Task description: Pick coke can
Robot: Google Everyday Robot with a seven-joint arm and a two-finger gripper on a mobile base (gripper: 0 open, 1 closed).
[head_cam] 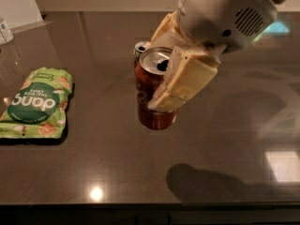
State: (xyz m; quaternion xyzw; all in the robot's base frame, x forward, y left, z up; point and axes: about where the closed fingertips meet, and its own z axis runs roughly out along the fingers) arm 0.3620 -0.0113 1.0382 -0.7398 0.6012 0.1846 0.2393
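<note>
The gripper (pixel 161 74) hangs over the middle of the dark table (pixel 93 168), with the arm's pale wrist housing above it and to the right. Its two cream fingers are clamped on the coke can (pixel 149 97). One broad finger (pixel 185 81) lies down the can's near-right side, and the other reaches round the far side, where its tip is hidden.

The can stands upright in the grip with its silver top and open mouth uppermost, so its long axis runs roughly along the fingers. No contact shadow shows beneath its base, and the dark shadow (pixel 206 186) lies well apart, nearer and to the right. The can therefore appears to be clear of the tabletop.

The white-and-green can (pixel 140 47) peeks out just behind the coke can on the far side, so any further rise is best kept straight up. The green snack bag (pixel 37 102) lies well apart to the left.
</note>
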